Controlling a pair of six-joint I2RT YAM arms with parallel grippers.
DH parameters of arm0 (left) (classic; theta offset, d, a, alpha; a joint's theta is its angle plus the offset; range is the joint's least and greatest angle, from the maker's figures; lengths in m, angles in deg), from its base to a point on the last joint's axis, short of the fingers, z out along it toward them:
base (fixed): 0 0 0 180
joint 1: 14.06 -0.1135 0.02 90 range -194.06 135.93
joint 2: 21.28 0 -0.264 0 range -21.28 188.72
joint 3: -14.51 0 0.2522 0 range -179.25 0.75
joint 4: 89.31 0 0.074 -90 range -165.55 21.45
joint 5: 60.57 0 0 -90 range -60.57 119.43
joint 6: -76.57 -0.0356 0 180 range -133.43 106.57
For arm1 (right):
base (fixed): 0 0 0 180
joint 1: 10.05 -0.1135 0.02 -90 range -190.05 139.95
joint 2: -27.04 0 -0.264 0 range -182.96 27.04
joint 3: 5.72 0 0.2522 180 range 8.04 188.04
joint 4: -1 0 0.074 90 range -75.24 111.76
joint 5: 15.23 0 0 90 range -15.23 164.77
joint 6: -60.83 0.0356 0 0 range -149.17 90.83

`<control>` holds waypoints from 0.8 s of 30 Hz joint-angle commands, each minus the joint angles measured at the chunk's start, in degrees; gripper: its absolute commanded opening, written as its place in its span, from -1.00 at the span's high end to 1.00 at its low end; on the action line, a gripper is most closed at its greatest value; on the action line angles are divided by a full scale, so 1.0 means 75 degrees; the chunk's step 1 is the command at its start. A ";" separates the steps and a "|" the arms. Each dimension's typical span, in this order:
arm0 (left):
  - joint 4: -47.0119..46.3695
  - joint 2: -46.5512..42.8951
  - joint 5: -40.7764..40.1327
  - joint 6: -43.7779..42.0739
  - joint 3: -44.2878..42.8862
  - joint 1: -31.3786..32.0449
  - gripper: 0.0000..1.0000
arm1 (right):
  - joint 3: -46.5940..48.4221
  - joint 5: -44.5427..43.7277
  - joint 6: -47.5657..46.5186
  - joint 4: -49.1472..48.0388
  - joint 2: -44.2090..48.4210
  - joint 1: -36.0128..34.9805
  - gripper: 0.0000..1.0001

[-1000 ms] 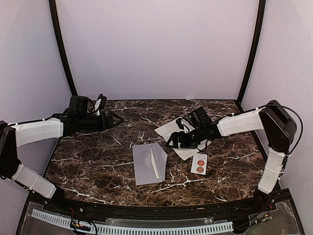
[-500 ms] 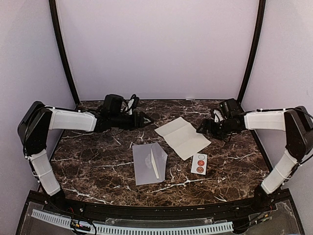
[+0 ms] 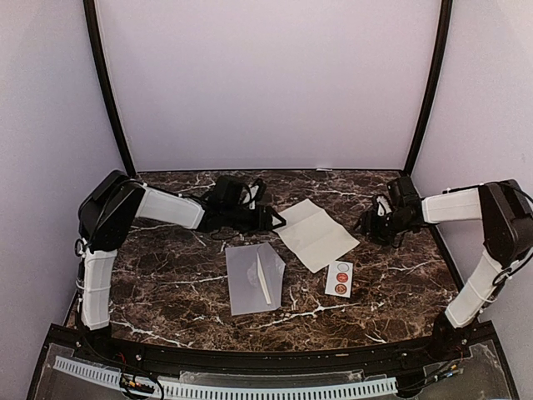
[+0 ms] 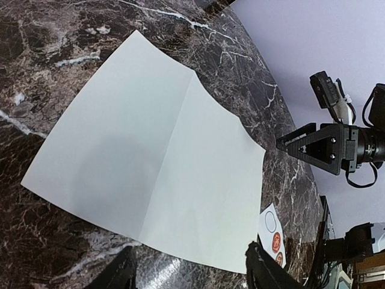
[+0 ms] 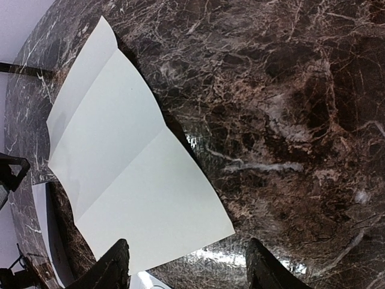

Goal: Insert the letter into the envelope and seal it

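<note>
The letter (image 3: 316,235) is a white creased sheet lying unfolded on the marble table (image 3: 166,275), its edges slightly lifted. The grey-lavender envelope (image 3: 254,277) lies nearer, flap open. My left gripper (image 3: 275,221) is low at the letter's left corner. In the left wrist view its open jaws (image 4: 192,271) face the letter (image 4: 150,174) with nothing between them. My right gripper (image 3: 366,225) sits just off the letter's right corner. Its jaws (image 5: 189,265) are open and empty too, with the sheet's corner (image 5: 180,211) just ahead of them.
A small white sticker strip (image 3: 340,277) with round red seals lies right of the envelope, near the letter's front corner. Black frame posts (image 3: 108,92) and lavender walls enclose the table. The right gripper (image 4: 313,147) shows across the letter in the left wrist view.
The left arm has swung right, from the table's left side to the letter's left corner. The right arm has drawn back off the letter to beside its right corner.
</note>
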 commanded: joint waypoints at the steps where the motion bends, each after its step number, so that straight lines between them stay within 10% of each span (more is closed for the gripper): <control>1: -0.0171 0.0315 0.0074 -0.0021 -0.0425 0.0063 -0.20 | -0.0177 0.0215 0.0025 -0.0419 -0.0248 0.0123 -0.21; 24: 0.0225 0.1154 -0.0118 -0.0530 -0.0817 0.0058 -0.13 | -0.0346 0.0867 0.0395 -0.1207 -0.0888 0.0286 0.26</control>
